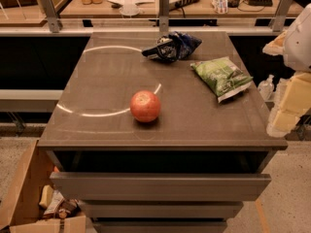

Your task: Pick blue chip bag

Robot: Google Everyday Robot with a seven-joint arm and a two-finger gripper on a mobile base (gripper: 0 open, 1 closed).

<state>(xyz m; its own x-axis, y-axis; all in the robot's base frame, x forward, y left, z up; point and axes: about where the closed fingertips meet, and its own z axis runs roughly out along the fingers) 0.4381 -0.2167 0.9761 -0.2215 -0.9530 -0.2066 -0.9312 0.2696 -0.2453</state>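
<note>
The blue chip bag [172, 46] is a small crumpled dark blue foil bag with black and white markings. It lies at the far middle of the grey-brown table top [107, 81]. My gripper [287, 106] shows as pale cream parts at the right edge of the view. It is beside the table's right side, well to the right of and nearer than the blue bag, and touches nothing on the table.
A flatter green chip bag [222, 76] lies right of the blue bag. A red apple [145, 106] sits near the table's middle front. A drawer [160, 184] stands open below the front edge. A cardboard box [29, 203] is on the floor at left. A railing [164, 6] runs behind the table.
</note>
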